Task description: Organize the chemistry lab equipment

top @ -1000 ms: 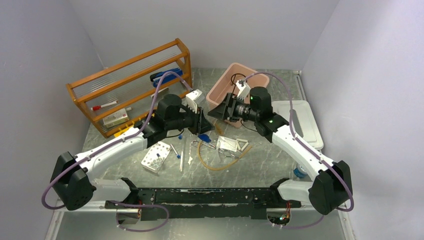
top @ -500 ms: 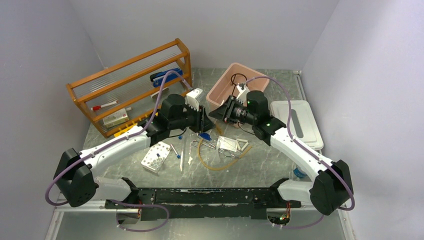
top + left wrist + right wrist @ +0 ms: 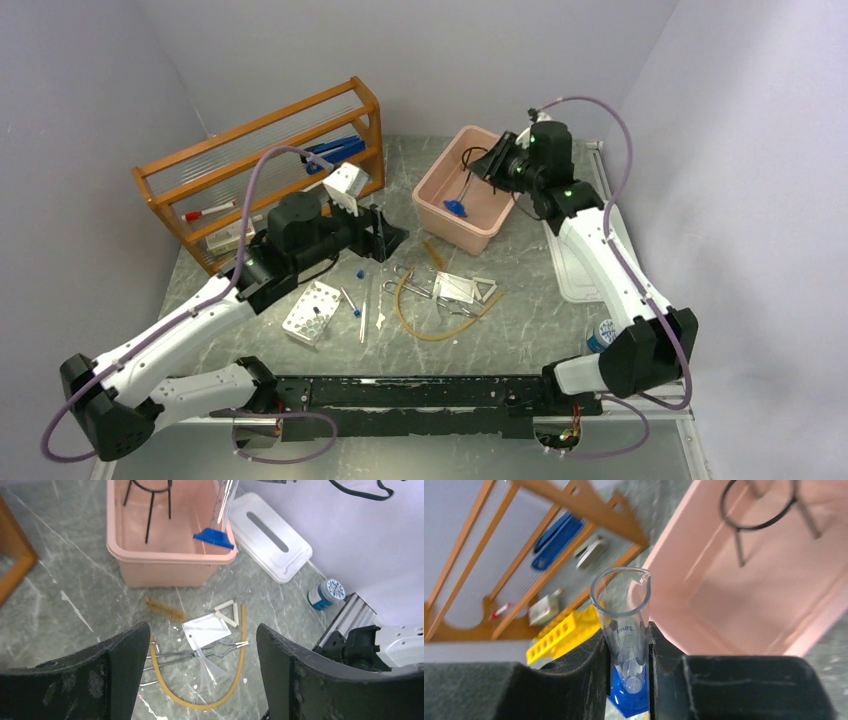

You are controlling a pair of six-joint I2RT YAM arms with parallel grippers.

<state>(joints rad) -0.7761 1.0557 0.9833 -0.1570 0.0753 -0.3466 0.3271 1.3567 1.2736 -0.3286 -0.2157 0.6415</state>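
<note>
My right gripper (image 3: 626,637) is shut on a clear graduated cylinder (image 3: 624,615) with a blue hex base (image 3: 456,208). It hangs tilted over the pink tub (image 3: 432,205), where a black wire tripod (image 3: 472,155) stands. My left gripper (image 3: 385,235) is open and holds nothing, above the table left of the tub. Below it in the left wrist view lie the amber rubber tube (image 3: 240,655), metal tongs (image 3: 175,655), a white mesh square (image 3: 206,630), a white triangle (image 3: 227,612) and a clear funnel (image 3: 210,667).
The orange wooden shelf (image 3: 260,150) stands at the back left, with a yellow rack (image 3: 559,632) at its foot. A white vial block (image 3: 312,312) lies near the left arm. A white lid (image 3: 590,250) and a blue-capped jar (image 3: 601,335) sit on the right.
The right gripper shut on the cylinder and carried it back and right over the tub. The left gripper let go, opened and drew back to the left.
</note>
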